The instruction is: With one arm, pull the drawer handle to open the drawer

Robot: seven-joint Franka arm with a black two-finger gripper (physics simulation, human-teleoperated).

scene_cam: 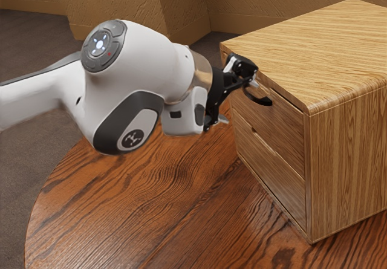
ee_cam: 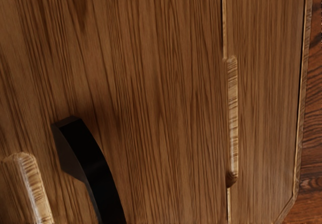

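The top drawer (scene_cam: 273, 119) sits in the wood cabinet (scene_cam: 338, 63) on the tabletop (scene_cam: 151, 220), at the exterior view's right. Its black handle (scene_cam: 260, 97) looks hard and smooth, so we think it could slip. It seems best to hold it across the middle. Our arm (scene_cam: 121, 81) reaches out level, with the end effector (scene_cam: 247, 75) by the handle's upper end. We cannot tell if it is spread or pinching.

The cabinet (scene_cam: 338, 45) is pale honey oak with straight grain, and its drawer handle (scene_cam: 263, 101) is black. The worktop (scene_cam: 151, 220) is dark reddish-brown wood with swirling grain; the arm (scene_cam: 145, 69) is white with dark grey panels.
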